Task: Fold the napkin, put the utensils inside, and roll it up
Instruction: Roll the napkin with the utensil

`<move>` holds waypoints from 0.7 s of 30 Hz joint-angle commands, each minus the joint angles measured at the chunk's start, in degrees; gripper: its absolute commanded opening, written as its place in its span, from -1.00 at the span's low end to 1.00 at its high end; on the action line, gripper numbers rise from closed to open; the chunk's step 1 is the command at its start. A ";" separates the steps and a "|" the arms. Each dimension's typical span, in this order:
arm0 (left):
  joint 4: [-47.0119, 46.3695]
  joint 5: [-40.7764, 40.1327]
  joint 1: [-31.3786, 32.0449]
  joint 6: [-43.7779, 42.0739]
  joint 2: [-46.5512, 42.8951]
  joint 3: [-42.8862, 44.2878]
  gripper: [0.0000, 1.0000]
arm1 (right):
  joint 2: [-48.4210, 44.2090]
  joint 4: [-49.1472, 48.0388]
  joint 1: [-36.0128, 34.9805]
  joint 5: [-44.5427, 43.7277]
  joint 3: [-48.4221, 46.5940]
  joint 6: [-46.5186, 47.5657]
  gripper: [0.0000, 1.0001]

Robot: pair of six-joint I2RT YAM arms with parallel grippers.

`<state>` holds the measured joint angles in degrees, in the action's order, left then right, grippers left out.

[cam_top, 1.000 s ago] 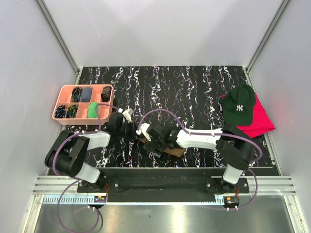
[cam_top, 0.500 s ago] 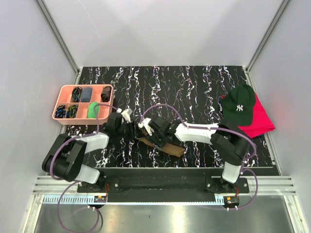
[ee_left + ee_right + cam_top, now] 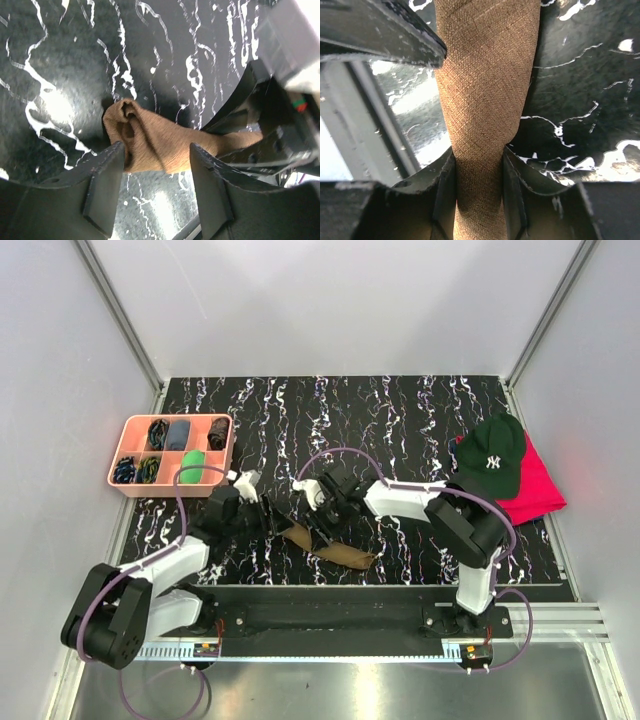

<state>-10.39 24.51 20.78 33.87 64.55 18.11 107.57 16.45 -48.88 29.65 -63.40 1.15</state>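
A: Where's the napkin (image 3: 335,550)?
B: Rolled into a tube, front-centre of desk (image 3: 420,420). No cutlery showing, prob. inside.
A: Tools?
B: Right tool (image 3: 479,172) pinched narrow on the roll's middle. Left tool (image 3: 156,156) wide, roll's end between its fingers, not gripped.
A: Step?
B: Rolling looks about done. Next: let go w/o it unwinding.

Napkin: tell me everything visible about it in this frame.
The napkin is olive-brown woven cloth, rolled into a slim tube lying diagonally on the black marbled table near its front edge. The right gripper pinches the roll between its fingers, narrowing it there. Its creased end toward the left arm sits between the fingers of the open left gripper; contact there is unclear. No cutlery shows.
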 commanded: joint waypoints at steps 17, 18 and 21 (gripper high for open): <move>-12.11 2.29 -0.03 -0.64 4.09 -2.99 -0.23 | 9.32 0.25 7.13 18.07 0.64 -3.78 -0.21; -12.02 2.29 -0.03 -0.56 4.70 -2.99 -0.25 | 9.41 0.16 7.48 18.34 0.64 -3.96 -0.21; -11.93 2.91 -0.03 -0.56 6.19 -2.90 -0.27 | 10.20 -0.01 8.01 18.69 0.38 -4.05 -0.20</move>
<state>-18.61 25.43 20.78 33.95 69.01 15.40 114.69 14.70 -42.00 51.83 -63.40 -3.57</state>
